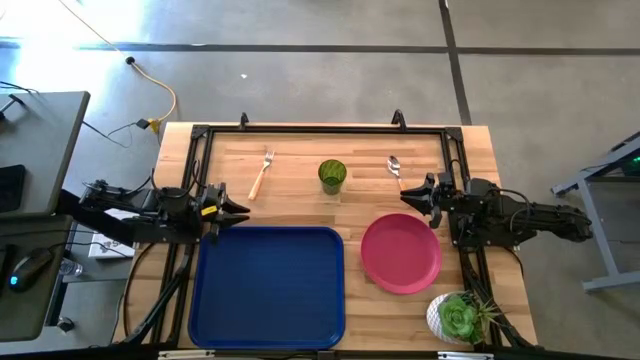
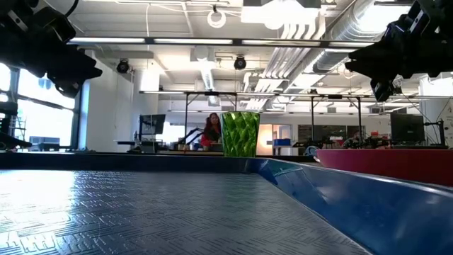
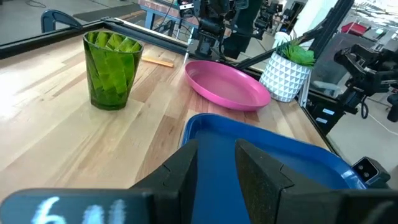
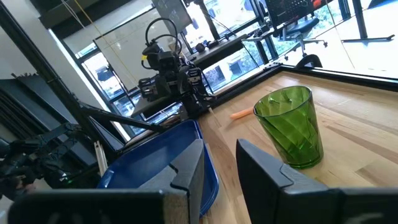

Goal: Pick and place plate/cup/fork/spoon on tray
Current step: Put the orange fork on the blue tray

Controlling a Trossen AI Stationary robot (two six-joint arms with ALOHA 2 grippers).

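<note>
The dark blue tray (image 1: 268,285) lies at the near middle of the table, with the pink-red plate (image 1: 400,252) flat on the wood to its right. The green cup (image 1: 332,175) stands upright behind them. The fork (image 1: 262,174) lies to the cup's left and the spoon (image 1: 396,170) to its right. My left gripper (image 1: 240,210) hovers open over the tray's far left corner, pointing right, with nothing between its fingers (image 3: 216,158). My right gripper (image 1: 408,195) hovers open above the plate's far edge, pointing left, also with nothing in it (image 4: 219,165).
A white pot with a green succulent (image 1: 458,318) stands at the table's near right corner. A black frame (image 1: 320,130) runs along the far and side edges of the table. Bare wood lies between the cup and the tray.
</note>
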